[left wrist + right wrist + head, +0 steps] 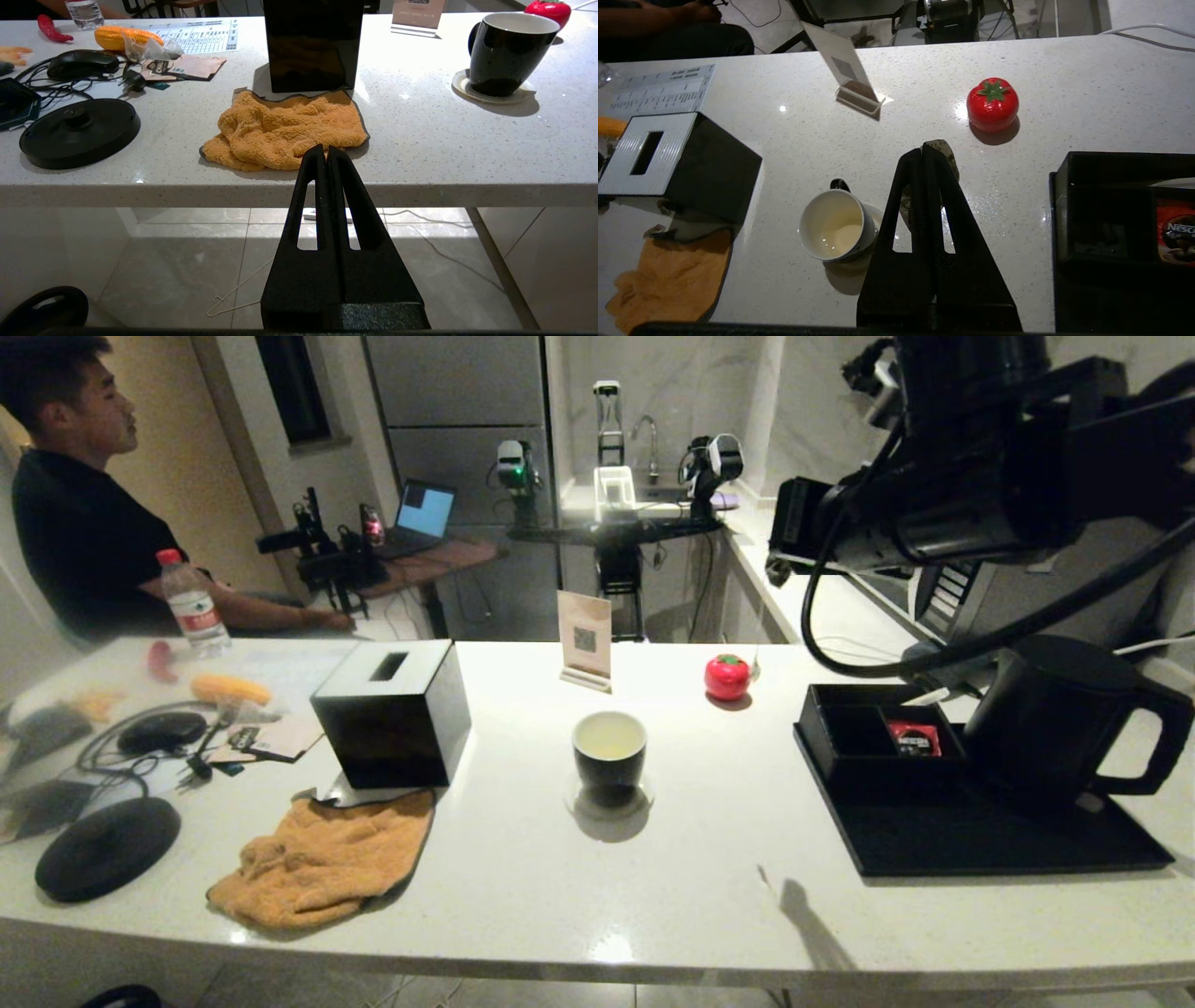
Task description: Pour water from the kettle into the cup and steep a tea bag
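The black cup (609, 751), white inside with pale liquid in it, stands on a small coaster mid-table; it also shows in the wrist views as cup (507, 53) and cup (836, 224), with a small handle on its far side. The matte black kettle (1055, 719) stands on the black tray at the right. My right gripper (924, 148) is shut on the grey-green tea bag (948, 156), held high over the table between cup and tomato, right of the cup. In the head view this right gripper (777, 569) hangs at upper right. My left gripper (327, 149) is shut and empty, low before the table's front edge.
A black tissue box (392, 709) and an orange cloth (322, 859) lie left of the cup. Behind it are a card stand (585, 639) and a red tomato (727, 677). The black tray (980, 845) holds a red sachet (913, 737). A kettle base (107, 847) and cables lie far left.
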